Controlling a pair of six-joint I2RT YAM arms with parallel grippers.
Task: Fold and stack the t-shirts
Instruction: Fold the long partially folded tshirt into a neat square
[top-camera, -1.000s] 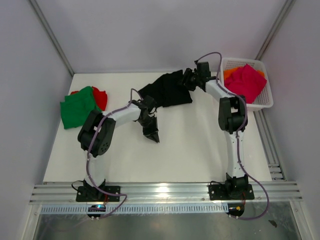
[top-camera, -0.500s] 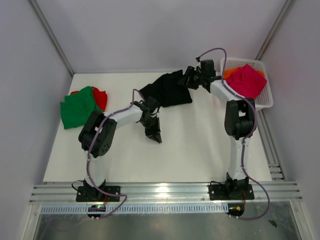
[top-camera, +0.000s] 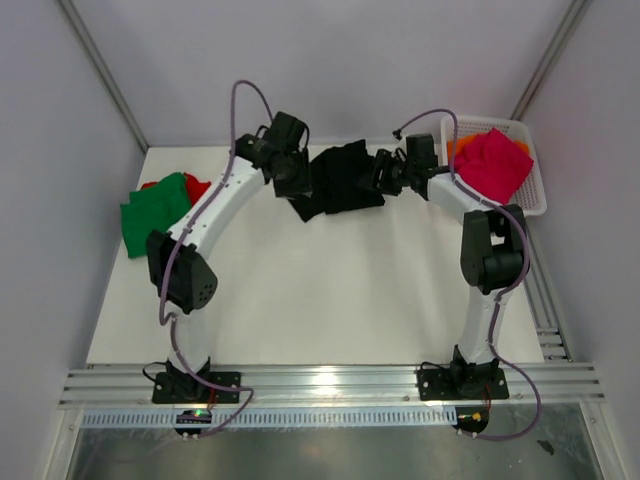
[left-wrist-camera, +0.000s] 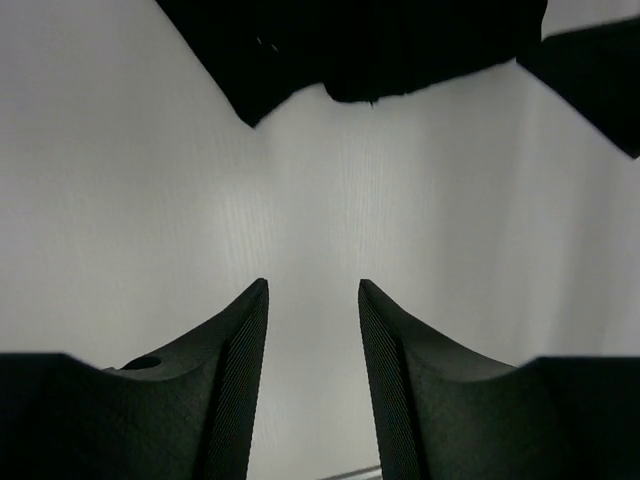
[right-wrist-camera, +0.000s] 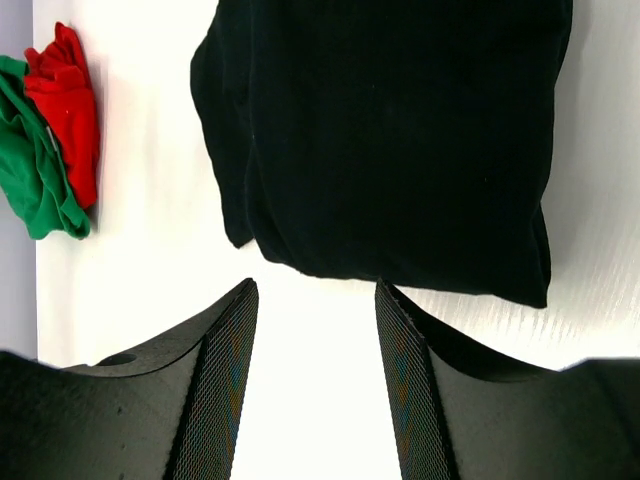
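Note:
The black t-shirt (top-camera: 340, 178) lies folded at the back of the table (top-camera: 330, 290). My left gripper (top-camera: 297, 180) hovers at its left end, open with nothing between the fingers; in the left wrist view the left gripper (left-wrist-camera: 312, 288) is over bare table, short of the black t-shirt (left-wrist-camera: 380, 40). My right gripper (top-camera: 381, 170) sits at the shirt's right edge, also open and empty. Just past the right gripper (right-wrist-camera: 316, 288), the right wrist view shows the black t-shirt (right-wrist-camera: 400, 140). A green t-shirt (top-camera: 150, 215) lies on a red one (top-camera: 197, 188) at the left.
A white lattice basket (top-camera: 528, 205) stands at the back right, holding a magenta-pink t-shirt (top-camera: 492, 162) over an orange one (top-camera: 458, 147). The right wrist view also catches the red t-shirt (right-wrist-camera: 65, 110) and the green t-shirt (right-wrist-camera: 30, 170). Grey walls close in the left, back and right sides.
My left arm swung from mid-table to the back, and its jaws opened. The right gripper shifted a short way and rose a little.

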